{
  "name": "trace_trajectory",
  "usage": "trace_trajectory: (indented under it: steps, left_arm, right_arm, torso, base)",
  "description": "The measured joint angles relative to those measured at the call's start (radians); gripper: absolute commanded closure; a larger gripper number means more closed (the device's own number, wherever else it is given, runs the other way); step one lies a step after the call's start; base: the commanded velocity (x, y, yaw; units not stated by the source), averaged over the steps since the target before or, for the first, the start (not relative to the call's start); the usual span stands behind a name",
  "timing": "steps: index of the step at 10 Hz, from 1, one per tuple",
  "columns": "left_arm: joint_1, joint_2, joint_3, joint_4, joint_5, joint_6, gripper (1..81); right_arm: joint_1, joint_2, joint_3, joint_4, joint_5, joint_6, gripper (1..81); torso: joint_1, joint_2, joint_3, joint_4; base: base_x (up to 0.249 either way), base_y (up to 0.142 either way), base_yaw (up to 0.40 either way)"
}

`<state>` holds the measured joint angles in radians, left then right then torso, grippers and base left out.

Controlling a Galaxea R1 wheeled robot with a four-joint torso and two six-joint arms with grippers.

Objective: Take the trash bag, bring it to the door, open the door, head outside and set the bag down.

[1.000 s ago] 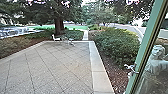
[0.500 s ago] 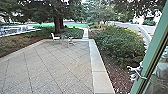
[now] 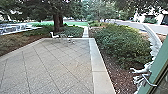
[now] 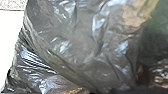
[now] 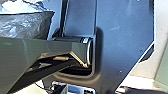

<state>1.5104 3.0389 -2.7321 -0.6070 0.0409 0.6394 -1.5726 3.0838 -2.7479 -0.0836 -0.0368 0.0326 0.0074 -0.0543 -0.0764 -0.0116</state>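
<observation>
Whether the left gripper is apart, together or clamped on something, I cannot tell, and the same goes for the right gripper. Close to the left wrist camera is the black trash bag (image 4: 82, 47), large and near, its thin plastic creased and glossy, with a tan patch and a greenish tinge on part of it. Beside the bag lies a bright pale surface (image 4: 8, 37), with a bit of speckled ground (image 4: 12, 4) past it. The right wrist view gives the robot's own dark plate (image 5: 125, 37) and jointed bar (image 5: 47, 50), with a piece of shiny wrinkled plastic beyond the bar; whether that is the same bag I cannot tell. The head view looks out over the yard: on the robot's right a green door frame (image 3: 158, 62) leans across, with a pale metal handle (image 3: 149, 81) at its edge. Ahead spreads the paving (image 3: 52, 65), crossed by slanting joints and bordered by a pale curb (image 3: 96, 60). Right of the curb are brown mulch (image 3: 112, 70) and a broad green bush (image 3: 122, 45). At the far edge of the paving stands a white chair (image 3: 53, 35), near a dark tree trunk (image 3: 57, 23), with green lawn (image 3: 75, 24) behind.
</observation>
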Motion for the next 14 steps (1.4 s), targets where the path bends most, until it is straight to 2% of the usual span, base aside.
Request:
trace_trajectory:
  steps: [11, 14]
  left_arm:
    - [0.0, 0.0, 0.0, 0.0, 0.003, 0.0, 81.1]
    - [-0.012, 0.0, -0.001, 0.0, 0.002, 0.0, 81.1]
  right_arm:
    - [-0.001, 0.0, -0.001, 0.0, 0.002, 0.001, 1.0]
    - [0.008, 0.001, -0.001, 0.0, 0.007, 0.001, 1.0]
  torso:
    - [-0.003, -0.001, 0.0, 0.0]
    - [-0.002, 0.0, 0.0, 0.0]
  base:
    - [0.157, 0.0, 0.0]
    - [0.039, 0.0, 0.0]
